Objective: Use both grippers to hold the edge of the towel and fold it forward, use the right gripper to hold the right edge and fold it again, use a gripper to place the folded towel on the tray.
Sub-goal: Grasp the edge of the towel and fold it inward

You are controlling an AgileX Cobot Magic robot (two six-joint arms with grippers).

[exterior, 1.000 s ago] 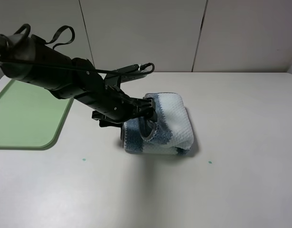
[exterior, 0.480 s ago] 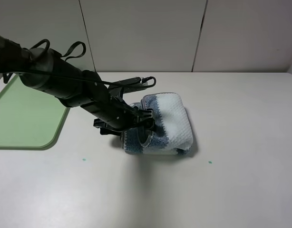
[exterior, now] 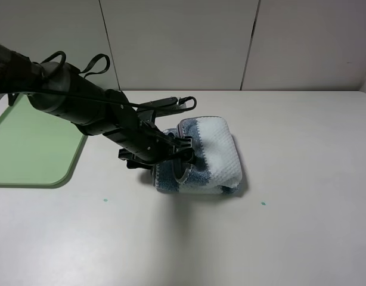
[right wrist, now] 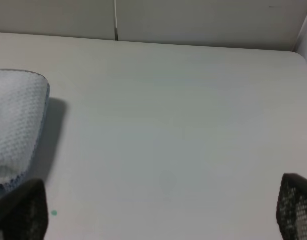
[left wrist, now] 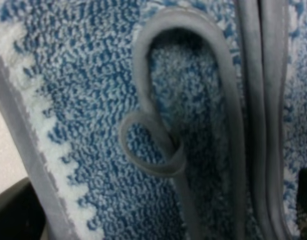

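Since a second ago my left gripper has pushed into the folded towel at mid-counter, jaws wide and gripping nothing yet. Both folds look done; the green tray waits. Right jaws hang wide apart.

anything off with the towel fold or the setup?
The towel is a lumpy bundle rather than a flat fold: its grey hem curls into a loose loop at the left gripper, whose jaws stand open around that edge. It lies on the table, apart from the tray.
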